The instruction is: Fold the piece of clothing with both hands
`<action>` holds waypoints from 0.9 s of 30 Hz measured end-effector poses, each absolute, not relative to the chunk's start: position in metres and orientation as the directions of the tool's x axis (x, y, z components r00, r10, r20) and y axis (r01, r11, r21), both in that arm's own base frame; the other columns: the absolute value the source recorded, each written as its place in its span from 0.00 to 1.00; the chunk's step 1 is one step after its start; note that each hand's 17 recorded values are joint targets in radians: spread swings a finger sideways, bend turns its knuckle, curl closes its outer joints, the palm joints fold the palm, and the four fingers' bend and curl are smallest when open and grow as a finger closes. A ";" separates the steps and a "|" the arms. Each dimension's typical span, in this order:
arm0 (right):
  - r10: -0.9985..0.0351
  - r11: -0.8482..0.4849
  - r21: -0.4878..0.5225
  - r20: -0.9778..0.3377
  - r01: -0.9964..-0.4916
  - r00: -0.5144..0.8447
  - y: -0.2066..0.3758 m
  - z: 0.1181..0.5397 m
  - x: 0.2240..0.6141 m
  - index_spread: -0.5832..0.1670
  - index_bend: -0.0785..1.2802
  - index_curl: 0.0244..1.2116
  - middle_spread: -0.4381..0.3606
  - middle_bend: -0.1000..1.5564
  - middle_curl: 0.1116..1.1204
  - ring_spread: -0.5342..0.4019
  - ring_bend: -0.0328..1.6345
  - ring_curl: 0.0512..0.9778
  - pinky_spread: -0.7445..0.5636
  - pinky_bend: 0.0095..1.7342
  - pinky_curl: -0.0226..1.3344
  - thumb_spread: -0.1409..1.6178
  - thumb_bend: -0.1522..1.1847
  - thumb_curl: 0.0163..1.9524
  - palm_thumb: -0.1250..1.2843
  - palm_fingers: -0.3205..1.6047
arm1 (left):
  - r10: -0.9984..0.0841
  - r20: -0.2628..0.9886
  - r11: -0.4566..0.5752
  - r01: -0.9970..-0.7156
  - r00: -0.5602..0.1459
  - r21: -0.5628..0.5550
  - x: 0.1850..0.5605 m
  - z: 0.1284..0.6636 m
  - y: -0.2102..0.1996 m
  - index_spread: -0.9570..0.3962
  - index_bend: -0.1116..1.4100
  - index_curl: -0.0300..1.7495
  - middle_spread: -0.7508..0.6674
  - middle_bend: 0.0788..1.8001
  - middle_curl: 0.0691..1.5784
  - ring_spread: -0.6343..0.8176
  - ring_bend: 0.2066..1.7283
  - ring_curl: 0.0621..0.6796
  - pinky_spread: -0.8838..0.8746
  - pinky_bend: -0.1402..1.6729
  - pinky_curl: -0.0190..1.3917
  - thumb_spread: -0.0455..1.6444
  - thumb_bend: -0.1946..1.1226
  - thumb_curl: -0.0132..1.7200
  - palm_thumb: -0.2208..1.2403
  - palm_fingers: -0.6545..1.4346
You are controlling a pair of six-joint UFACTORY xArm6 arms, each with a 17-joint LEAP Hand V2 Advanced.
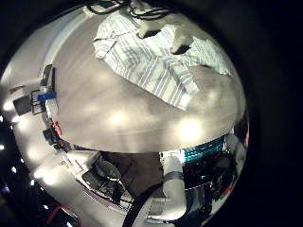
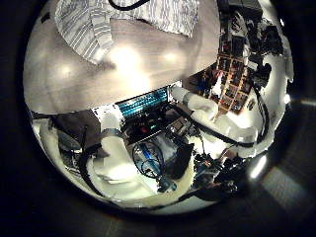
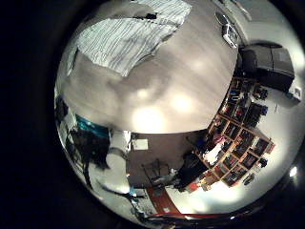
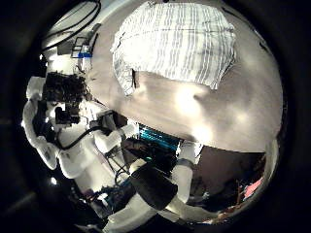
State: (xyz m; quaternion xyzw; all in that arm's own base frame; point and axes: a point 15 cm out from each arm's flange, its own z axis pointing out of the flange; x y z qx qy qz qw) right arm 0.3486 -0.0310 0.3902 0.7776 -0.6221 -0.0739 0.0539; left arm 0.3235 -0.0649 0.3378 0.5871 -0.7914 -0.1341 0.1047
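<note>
A striped shirt (image 1: 156, 57) lies spread on the round table (image 1: 114, 104) in the left little finger side palm view. The left thumb side palm view shows the shirt (image 2: 118, 25) at the table's far side, with the table (image 2: 118, 74) bare before it. In the right little finger side palm view the shirt (image 3: 124, 38) lies flat on the table (image 3: 162, 86), well away from that palm.
Small items (image 1: 43, 95) stand at the table's edge. A robot arm (image 1: 180, 189) rises beyond the table rim. Shelves (image 3: 238, 143) and a dark box (image 3: 267, 62) stand in the room past the table. Bare tabletop (image 4: 214, 107) lies beside the shirt.
</note>
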 end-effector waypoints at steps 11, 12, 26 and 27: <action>-0.985 -0.170 0.207 -0.066 -0.963 0.159 -0.039 0.377 0.352 0.29 0.17 0.21 0.58 0.20 0.24 0.74 0.34 0.17 0.84 0.36 0.15 0.79 0.10 0.13 0.30 0.21 | -0.964 0.000 0.256 -0.927 -0.266 0.274 0.377 0.229 -0.027 0.75 0.16 0.16 0.84 0.06 0.15 0.82 0.25 0.26 0.79 0.30 0.25 0.61 0.13 0.18 0.20 0.29; -0.985 -0.167 0.209 -0.066 -0.963 0.157 -0.039 0.376 0.352 0.29 0.17 0.21 0.58 0.20 0.24 0.74 0.34 0.17 0.84 0.36 0.15 0.79 0.10 0.13 0.30 0.21 | -0.964 -0.001 0.257 -0.931 -0.267 0.261 0.383 0.217 -0.026 0.75 0.16 0.16 0.84 0.06 0.15 0.82 0.25 0.27 0.79 0.30 0.25 0.61 0.13 0.18 0.20 0.29; -0.988 -0.150 0.256 -0.068 -0.955 0.136 -0.033 0.359 0.357 0.30 0.17 0.20 0.58 0.20 0.24 0.74 0.32 0.18 0.84 0.34 0.17 0.79 0.10 0.13 0.30 0.22 | -0.969 0.013 0.238 -0.927 -0.245 0.290 0.399 0.140 -0.027 0.79 0.20 0.17 0.79 0.10 0.16 0.81 0.24 0.24 0.80 0.27 0.23 0.56 0.13 0.19 0.24 0.36; -0.988 -0.150 0.256 -0.068 -0.955 0.137 -0.033 0.359 0.357 0.30 0.17 0.20 0.58 0.20 0.24 0.74 0.32 0.18 0.84 0.34 0.17 0.79 0.10 0.13 0.30 0.22 | -0.969 0.013 0.239 -0.927 -0.246 0.289 0.400 0.140 -0.027 0.79 0.20 0.17 0.76 0.12 0.17 0.80 0.24 0.24 0.80 0.26 0.23 0.57 0.13 0.19 0.24 0.38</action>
